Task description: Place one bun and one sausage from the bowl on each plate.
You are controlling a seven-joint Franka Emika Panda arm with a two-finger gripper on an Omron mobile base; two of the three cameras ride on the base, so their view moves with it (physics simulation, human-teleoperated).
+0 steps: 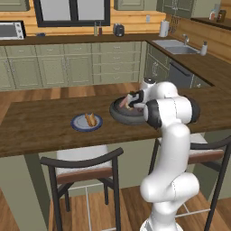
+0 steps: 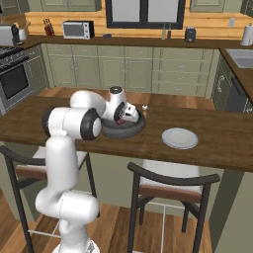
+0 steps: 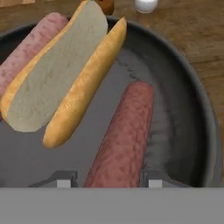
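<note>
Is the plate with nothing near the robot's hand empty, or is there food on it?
Empty. The right base view shows the plate with a bare pale centre, while the other plate already holds a bun.

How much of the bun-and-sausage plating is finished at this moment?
Done: the blue-rimmed plate holds a golden bun. In hand: the gripper straddles a reddish-brown sausage in the dark round bowl, grip unclear. Left: the bare second plate; a split bun remains in the bowl.

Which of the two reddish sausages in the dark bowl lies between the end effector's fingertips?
The darker reddish-brown sausage at the bowl's middle; its near end sits between the fingertips. The paler pink sausage lies beyond the split golden bun.
</note>
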